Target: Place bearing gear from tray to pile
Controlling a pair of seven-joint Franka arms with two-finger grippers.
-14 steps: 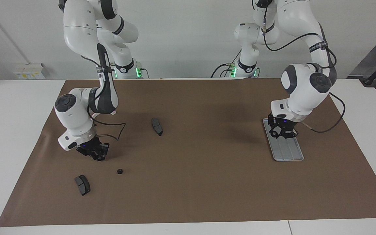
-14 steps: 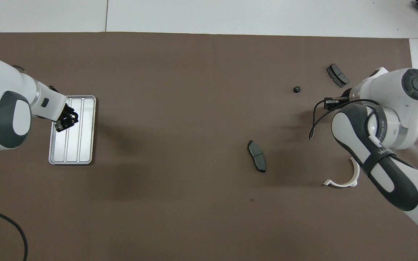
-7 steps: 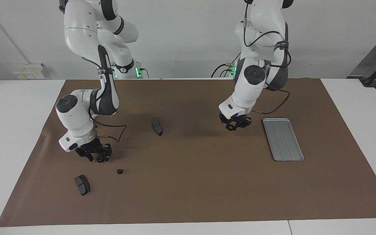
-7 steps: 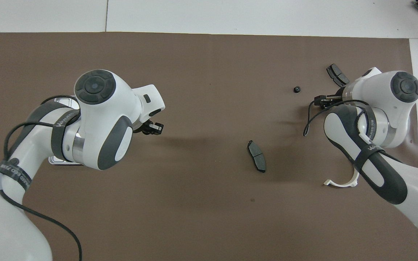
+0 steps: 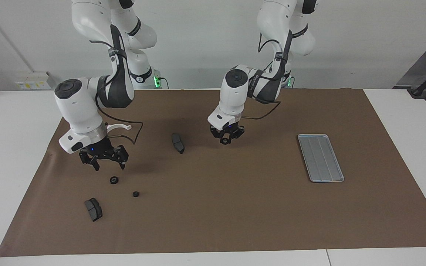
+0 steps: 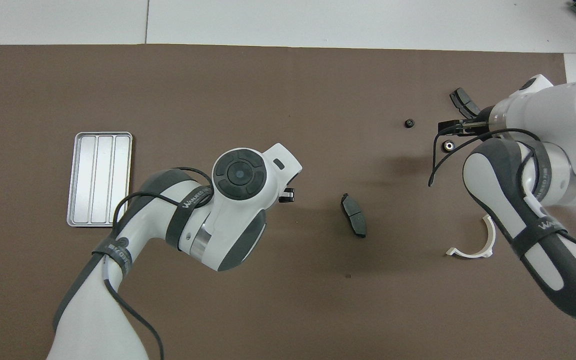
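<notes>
The silver tray (image 5: 320, 157) lies on the brown mat toward the left arm's end; it also shows in the overhead view (image 6: 99, 179). My left gripper (image 5: 227, 139) is shut on a small black bearing gear (image 5: 226, 141), up in the air over the middle of the mat, beside a brake pad (image 5: 178, 143). My right gripper (image 5: 104, 161) is open, raised just over a black gear (image 5: 114, 180) that lies on the mat. The pile also holds another gear (image 5: 135, 194), a second brake pad (image 5: 93, 209) and a white half-ring bracket (image 6: 478, 245).
The brown mat (image 5: 235, 207) covers most of the white table. The pile's parts lie scattered toward the right arm's end. A black cable (image 5: 129, 138) hangs from the right arm near the white bracket.
My left gripper has left the tray with a gear and moved over the mat toward the pile. My right gripper has let go of a gear on the mat, opened and risen.
</notes>
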